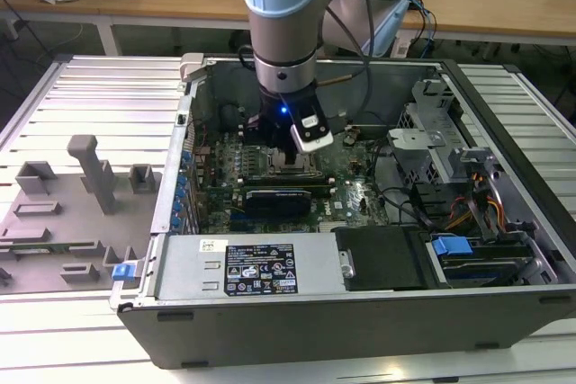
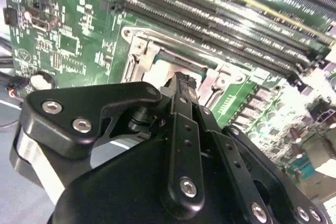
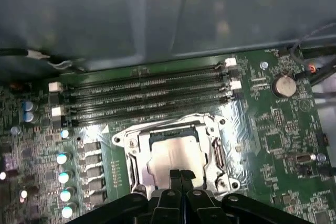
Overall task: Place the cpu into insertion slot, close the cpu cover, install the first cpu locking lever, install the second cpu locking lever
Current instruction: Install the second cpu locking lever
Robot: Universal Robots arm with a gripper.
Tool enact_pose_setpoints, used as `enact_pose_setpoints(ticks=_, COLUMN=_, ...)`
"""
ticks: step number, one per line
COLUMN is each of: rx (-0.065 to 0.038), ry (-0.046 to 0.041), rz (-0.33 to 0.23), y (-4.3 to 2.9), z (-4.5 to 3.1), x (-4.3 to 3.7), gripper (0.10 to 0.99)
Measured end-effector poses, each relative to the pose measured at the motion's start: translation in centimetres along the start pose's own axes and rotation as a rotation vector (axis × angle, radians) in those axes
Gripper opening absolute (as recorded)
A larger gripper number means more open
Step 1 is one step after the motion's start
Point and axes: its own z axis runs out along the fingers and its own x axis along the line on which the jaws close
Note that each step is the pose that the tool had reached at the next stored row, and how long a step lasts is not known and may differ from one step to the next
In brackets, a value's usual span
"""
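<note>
The cpu [image 3: 170,153] lies flat in its socket on the green motherboard, its pale silver top facing up. The cpu cover [image 3: 135,156], a silvery metal frame, lies down around it, with the chip's top seen through the open middle. My gripper [image 3: 181,174] hangs right over the socket's edge with its two black fingers pressed together and nothing between them. In the second wrist view the gripper [image 2: 181,80] stands just above the socket frame [image 2: 142,51]. In the exterior view the gripper [image 1: 290,157] reaches down into the open computer case. I cannot make out how the locking levers stand.
Several memory slots [image 3: 147,95] run beside the socket, and a row of capacitors [image 3: 63,158] flanks it. A coin battery [image 3: 285,85] sits further off. The case holds a power supply [image 1: 256,263], a drive cage [image 1: 432,132] and cables. A grey fixture tray [image 1: 72,213] lies at the exterior view's left.
</note>
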Motion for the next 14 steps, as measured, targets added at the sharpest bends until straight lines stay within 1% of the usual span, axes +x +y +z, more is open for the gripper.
enact_pose_setpoints(ticks=3, rx=0.013, ry=-0.0021, rz=-0.001, y=0.58, z=-0.2, x=0.07, gripper=0.106)
enact_pose_setpoints(ticks=4, rx=0.017, ry=-0.0027, rz=-0.002, y=0.68, z=-0.37, x=0.07, gripper=0.106)
enact_pose_setpoints(ticks=5, rx=0.023, ry=-0.0035, rz=-0.002, y=0.82, z=-0.72, x=0.05, gripper=0.106)
enact_pose_setpoints(ticks=6, rx=0.026, ry=-0.0042, rz=-0.003, y=0.88, z=-0.86, x=0.04, gripper=0.106)
enact_pose_setpoints(ticks=14, rx=0.027, ry=-0.0043, rz=-0.003, y=0.88, z=-0.86, x=0.04, gripper=0.106)
